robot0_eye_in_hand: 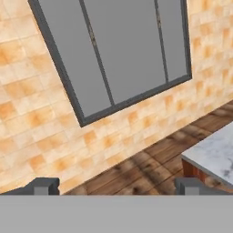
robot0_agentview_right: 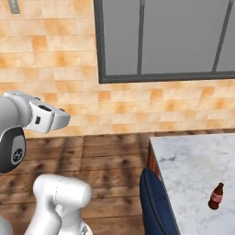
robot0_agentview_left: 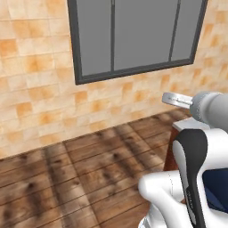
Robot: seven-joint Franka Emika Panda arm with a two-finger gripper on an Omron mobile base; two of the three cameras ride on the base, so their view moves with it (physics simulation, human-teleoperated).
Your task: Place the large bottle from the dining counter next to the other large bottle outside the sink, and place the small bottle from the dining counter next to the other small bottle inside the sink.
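Left base view: white arm, marble bench (robot0_agentview_left: 189, 125) corner behind it. Right base view: small brown red-labelled bottle (robot0_agentview_right: 216, 196) upright on the bench (robot0_agentview_right: 193, 165), near its right edge. Hand view: end effector (robot0_eye_in_hand: 116, 185) fingertips (robot0_eye_in_hand: 43, 185) wide apart, empty; bench corner at right.

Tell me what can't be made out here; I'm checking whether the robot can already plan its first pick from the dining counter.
- The dining counter: its right and near parts are cut off by the edges of the right base view, so what else stands there is unknown.
- The small bottle: too small to read its label.
- A dark blue chair back stands beside the counter's left edge.
- The gripper is open, aimed at the wall, with no bottle ahead.
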